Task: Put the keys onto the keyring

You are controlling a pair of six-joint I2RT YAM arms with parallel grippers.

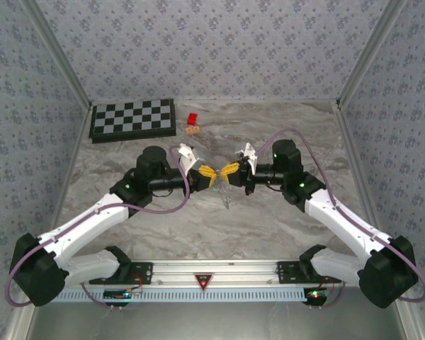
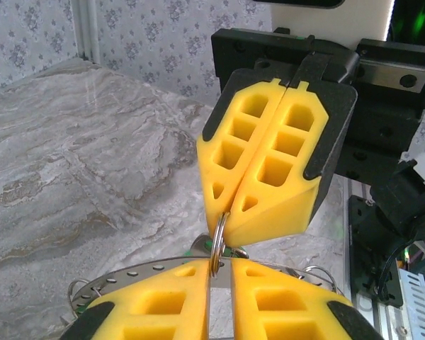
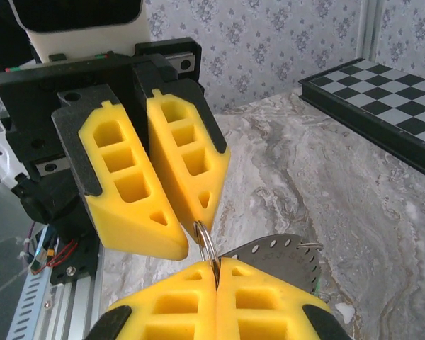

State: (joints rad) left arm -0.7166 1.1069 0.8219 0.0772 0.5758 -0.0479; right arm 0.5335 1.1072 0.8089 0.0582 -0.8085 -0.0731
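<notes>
Top: left gripper (image 1: pixel 211 173) and right gripper (image 1: pixel 228 171) meet tip to tip mid-table.
Left wrist: we see left fingers (image 2: pixel 156 304) a crack apart round a small wire ring (image 2: pixel 214 244), with the keyring (image 2: pixel 127 275) just beside.
Right wrist: right fingers (image 3: pixel 262 301) clamped on that ring.
Keyring's probably light, stiff, slippery; we'd pinch its flat rim.

Two grippers, the left gripper (image 1: pixel 212 173) and the right gripper (image 1: pixel 224 171), each with two yellow fingers (image 3: pixel 127 184). One chessboard (image 1: pixel 133 119), one red block (image 1: pixel 193 118) and one tan piece (image 1: pixel 193 130). One grey perforated keyring (image 3: pixel 283 255) and several small wire rings (image 3: pixel 207 241).
</notes>
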